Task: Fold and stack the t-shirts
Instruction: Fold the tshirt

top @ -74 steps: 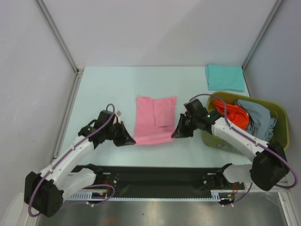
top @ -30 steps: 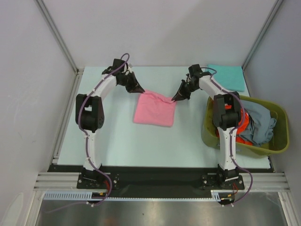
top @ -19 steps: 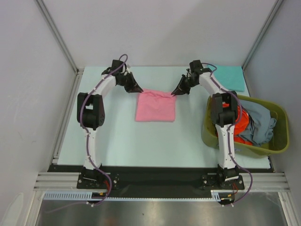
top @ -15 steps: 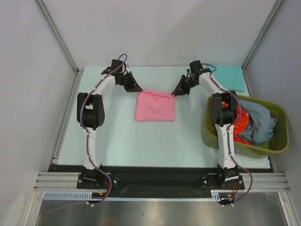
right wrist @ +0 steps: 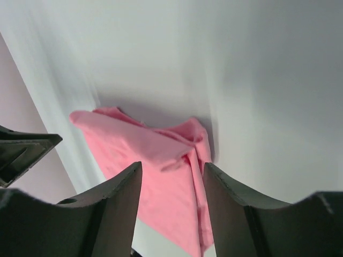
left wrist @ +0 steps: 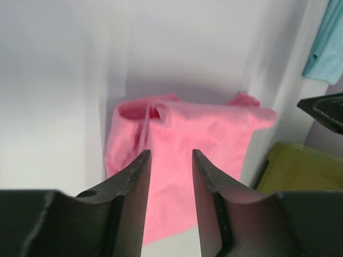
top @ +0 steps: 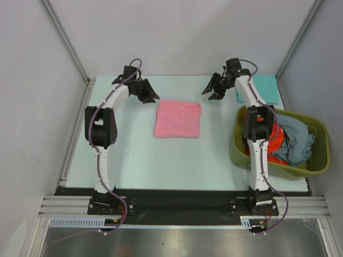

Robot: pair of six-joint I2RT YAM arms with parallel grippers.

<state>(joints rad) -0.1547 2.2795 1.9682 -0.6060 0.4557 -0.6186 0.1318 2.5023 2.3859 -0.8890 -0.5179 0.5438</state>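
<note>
I hold nothing: left fingers [left wrist: 130, 184] and right fingers [right wrist: 115, 199] narrowly parted. Pink t-shirt [top: 177, 119] lies folded mid-frame, teal t-shirt [top: 265, 88] upper right, not yet stacked; orange-red t-shirt [top: 273, 136] and grey-blue t-shirt [top: 296, 136] sit unfolded in the basket [top: 321, 152]

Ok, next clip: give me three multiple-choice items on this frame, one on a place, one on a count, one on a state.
1. Where does the teal t-shirt lie?
A. in the basket
B. on the table, far right corner
C. under the pink t-shirt

2. How many t-shirts show in the basket?
A. one
B. two
C. four

3. How do the left gripper and right gripper stand?
A. both open, empty
B. both shut on the pink t-shirt
C. left open, right shut

Answers:
1. B, it lies flat beyond the basket.
2. B, one orange-red, one grey-blue.
3. A, each wrist view shows a gap between the fingers and the pink t-shirt lying apart on the table.
</note>
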